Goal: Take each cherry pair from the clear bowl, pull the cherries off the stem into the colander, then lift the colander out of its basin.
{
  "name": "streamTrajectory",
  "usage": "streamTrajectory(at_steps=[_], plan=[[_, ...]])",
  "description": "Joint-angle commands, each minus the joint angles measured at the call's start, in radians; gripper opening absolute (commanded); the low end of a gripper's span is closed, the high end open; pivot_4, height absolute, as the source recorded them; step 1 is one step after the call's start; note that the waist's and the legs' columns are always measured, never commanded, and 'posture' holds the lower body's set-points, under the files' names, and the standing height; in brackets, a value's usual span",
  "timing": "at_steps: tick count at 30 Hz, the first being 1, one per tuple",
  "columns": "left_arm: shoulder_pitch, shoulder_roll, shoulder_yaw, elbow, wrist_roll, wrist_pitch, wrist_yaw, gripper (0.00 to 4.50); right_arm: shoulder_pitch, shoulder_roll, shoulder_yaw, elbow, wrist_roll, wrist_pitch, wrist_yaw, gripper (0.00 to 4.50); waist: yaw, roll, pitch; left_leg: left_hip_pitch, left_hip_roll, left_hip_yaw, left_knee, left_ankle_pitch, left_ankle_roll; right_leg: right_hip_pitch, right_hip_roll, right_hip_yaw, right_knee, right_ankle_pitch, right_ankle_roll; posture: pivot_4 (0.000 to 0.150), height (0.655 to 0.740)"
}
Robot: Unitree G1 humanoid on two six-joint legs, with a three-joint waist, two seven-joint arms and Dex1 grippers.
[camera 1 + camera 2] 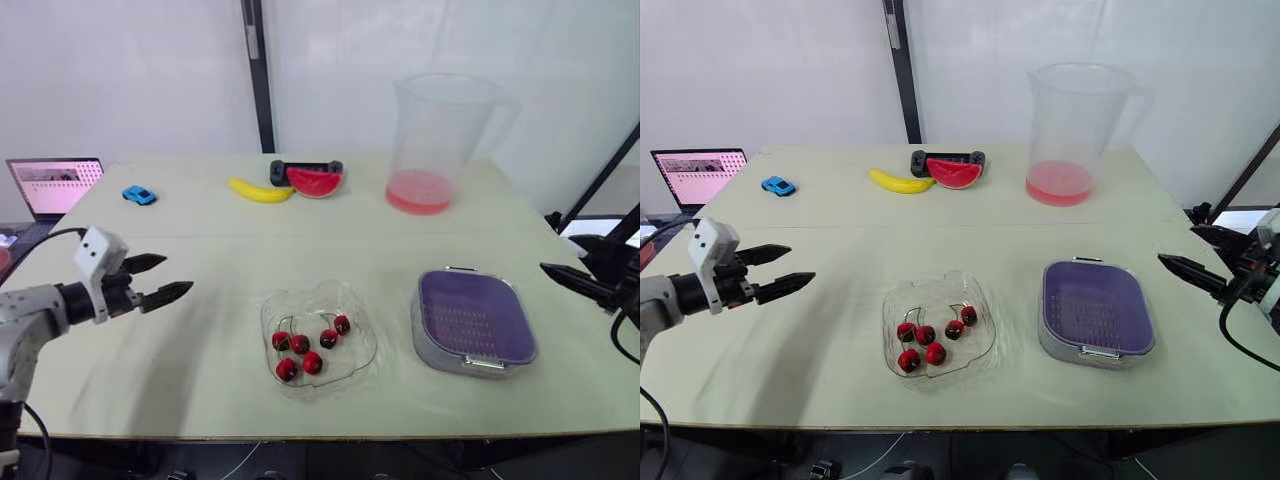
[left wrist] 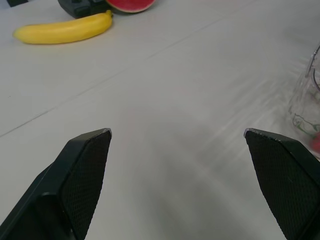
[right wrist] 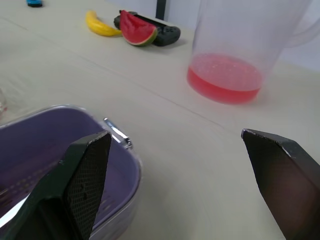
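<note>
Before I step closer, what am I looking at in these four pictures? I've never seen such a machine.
This is a humanoid robot with two arms, each ending in a black two-fingered claw. The two wide pictures come from cameras in its head, looking down on a pale table. The other two come from its wrists, looking out between the fingers. The left claw and right claw are open and hold nothing. On the table: a clear plastic bowl of red cherries, a purple square colander in a grey basin, a yellow banana, a red watermelon slice, a blue toy car and a tall clear jug with pink liquid.
</note>
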Motion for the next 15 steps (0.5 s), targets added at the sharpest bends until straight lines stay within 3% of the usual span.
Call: streamTrajectory(at_steps=[1, 15], plan=[[0.006, 0.034, 0.04, -0.035, -0.022, 0.031, -0.006, 4.5, -0.024, 0.0, -0.013, 0.002, 0.0, -0.031, 0.0, 4.47, 0.0, 0.0, 0.0, 0.0, 0.0, 0.0, 0.0, 0.0, 0.0, 0.0, 0.0, 0.0, 0.0, 0.0, 0.0, 0.15, 0.74], [-0.002, 0.02, 0.032, -0.033, -0.04, 0.033, -0.017, 4.5, -0.024, 0.021, -0.012, -0.032, 0.031, -0.019, -0.005, 4.47, -0.001, 0.0, 0.0, 0.0, 0.0, 0.0, 0.0, 0.0, 0.0, 0.0, 0.0, 0.0, 0.0, 0.0, 0.0, 0.15, 0.74]])
